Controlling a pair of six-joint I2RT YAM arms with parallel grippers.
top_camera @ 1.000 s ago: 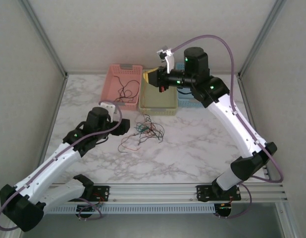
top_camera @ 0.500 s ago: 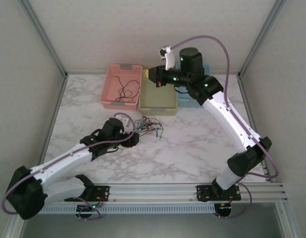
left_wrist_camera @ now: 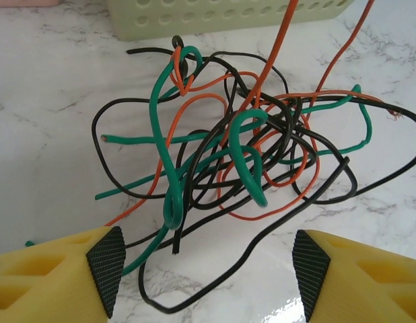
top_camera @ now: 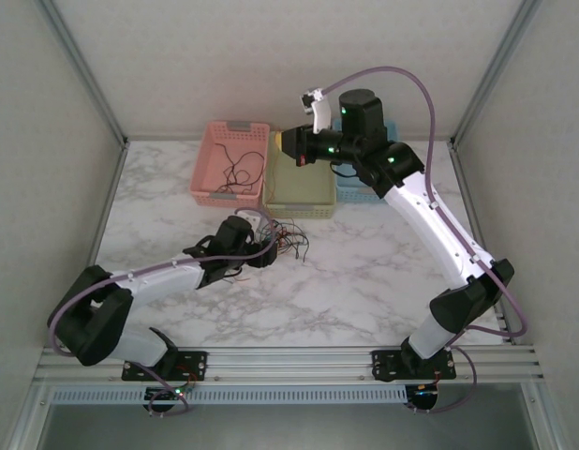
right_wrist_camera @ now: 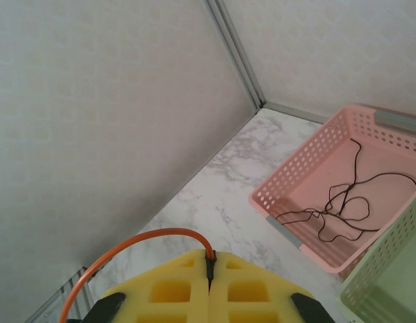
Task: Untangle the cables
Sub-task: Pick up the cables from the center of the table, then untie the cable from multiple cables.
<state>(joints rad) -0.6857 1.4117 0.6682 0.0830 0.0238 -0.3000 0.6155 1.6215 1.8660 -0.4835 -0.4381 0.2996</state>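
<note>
Lying just ahead of the left gripper point(left_wrist_camera: 208, 269), between its fingertips and the pale green basket point(left_wrist_camera: 228, 13) beyond, the cables point(left_wrist_camera: 241, 161) form one loose knot on the marble table point(left_wrist_camera: 46, 134). Teal-green strands bend in tight hooks through the middle of it. Black strands sweep the widest loops around the outside. Red-orange strands thread in and out of both. At the far end of the knot, close to the basket wall, a small orange loop is hooked through a green one. Two orange strands leave the knot and run up past the basket and out of the top of the left wrist view. One black loop curls back toward the gripper and lies on the table between the two pads, touching neither. The left jaws stand well apart and grip nothing.

The right gripper point(right_wrist_camera: 209, 269) has its yellow fingers pressed together, pinching the end of an orange cable point(right_wrist_camera: 141, 239). That cable arcs out of the seam, away to the gripper's left and down out of view. Ahead and to the right of this gripper, the pink basket point(right_wrist_camera: 295, 195) holds a single black cable point(right_wrist_camera: 342, 202), hair-thin, lying in slack loops on the basket floor.
</note>
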